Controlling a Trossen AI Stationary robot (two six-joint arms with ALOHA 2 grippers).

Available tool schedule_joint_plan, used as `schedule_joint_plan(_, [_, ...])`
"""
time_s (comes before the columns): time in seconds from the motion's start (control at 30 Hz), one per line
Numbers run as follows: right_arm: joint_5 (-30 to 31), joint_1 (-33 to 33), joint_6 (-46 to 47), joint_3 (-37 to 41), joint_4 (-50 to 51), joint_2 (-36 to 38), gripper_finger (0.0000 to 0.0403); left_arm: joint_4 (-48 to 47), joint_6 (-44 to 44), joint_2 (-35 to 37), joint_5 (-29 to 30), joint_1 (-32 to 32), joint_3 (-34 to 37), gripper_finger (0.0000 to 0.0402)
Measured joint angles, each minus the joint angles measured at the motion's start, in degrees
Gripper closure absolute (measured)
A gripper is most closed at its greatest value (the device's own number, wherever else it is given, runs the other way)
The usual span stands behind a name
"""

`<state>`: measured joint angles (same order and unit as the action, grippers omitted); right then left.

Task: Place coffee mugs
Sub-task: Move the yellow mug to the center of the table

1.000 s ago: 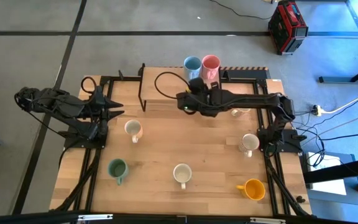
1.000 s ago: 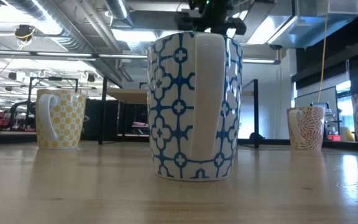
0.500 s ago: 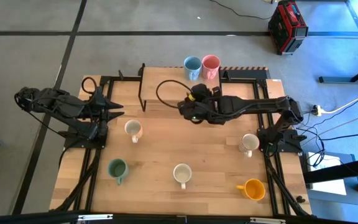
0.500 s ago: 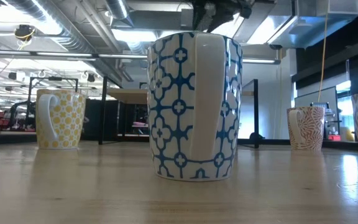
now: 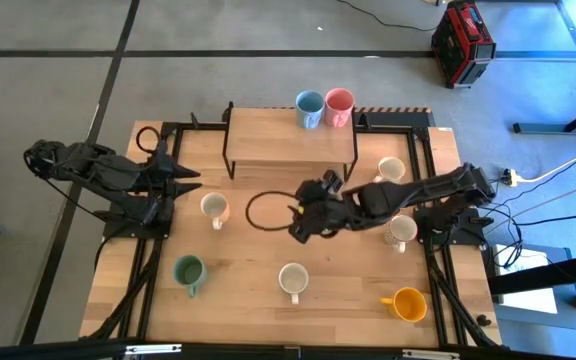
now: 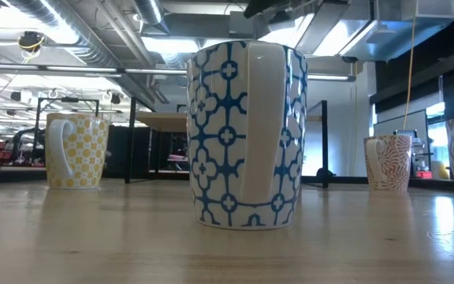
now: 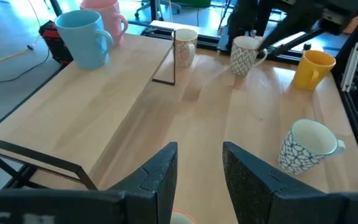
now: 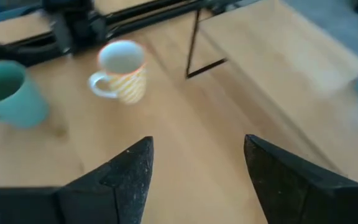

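The blue mug (image 5: 309,108) and the pink mug (image 5: 339,106) stand side by side at the far edge of the raised wooden shelf (image 5: 288,140). On the tabletop stand a yellow-patterned cream mug (image 5: 214,209), a blue-patterned one (image 5: 293,280), two more cream mugs (image 5: 401,231) (image 5: 391,168), a green mug (image 5: 189,271) and an orange mug (image 5: 406,304). My right gripper (image 5: 298,228) hangs open over the table's middle, above bare wood, and its wrist view shows its gripper (image 8: 194,168) with nothing between the fingers. My left gripper (image 5: 190,180) waits open at the left.
The shelf stands on thin black legs (image 5: 229,150) at the table's far middle. Black frame rails (image 5: 408,128) run along the table's far and side edges. There is bare wood between the yellow-patterned mug and the blue-patterned mug. A red case (image 5: 462,44) sits on the floor beyond the table.
My right gripper has swung away from the shelf, where it stood just beside the pink and blue mugs, toward the table's near edge and somewhat left, out over the middle of the table. The mugs have kept their places; a cream mug at the far right has come into view from under the arm.
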<state>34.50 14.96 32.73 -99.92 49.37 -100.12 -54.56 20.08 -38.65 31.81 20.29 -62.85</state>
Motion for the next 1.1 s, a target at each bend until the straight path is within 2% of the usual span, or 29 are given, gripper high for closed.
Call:
schedule_joint_plan(0.23, [-6.0,2.5,3.3,2.6,0.2,0.6,0.0181,0.2,-2.4,1.3,-0.3,0.0,3.7,0.0279])
schedule_joint_plan(0.5, [-6.6,2.8,7.7,6.3,-0.3,4.6,0.0194,8.0,-2.3,4.2,-4.8,0.0,13.1,0.0279])
schedule_joint_plan(0.67, [-6.6,2.8,9.1,9.0,-1.6,6.8,0.0194,11.6,-2.3,4.4,-7.3,0.0,16.6,0.0279])
schedule_joint_plan(0.93, [-7.0,3.9,10.3,17.6,-15.6,9.1,0.0194,12.0,1.3,4.5,-10.6,0.0,17.7,0.0279])
schedule_joint_plan(1.1, [-7.1,5.5,12.2,19.9,-25.3,9.0,0.0194,12.0,3.6,5.5,-12.0,0.0,17.7,0.0279])
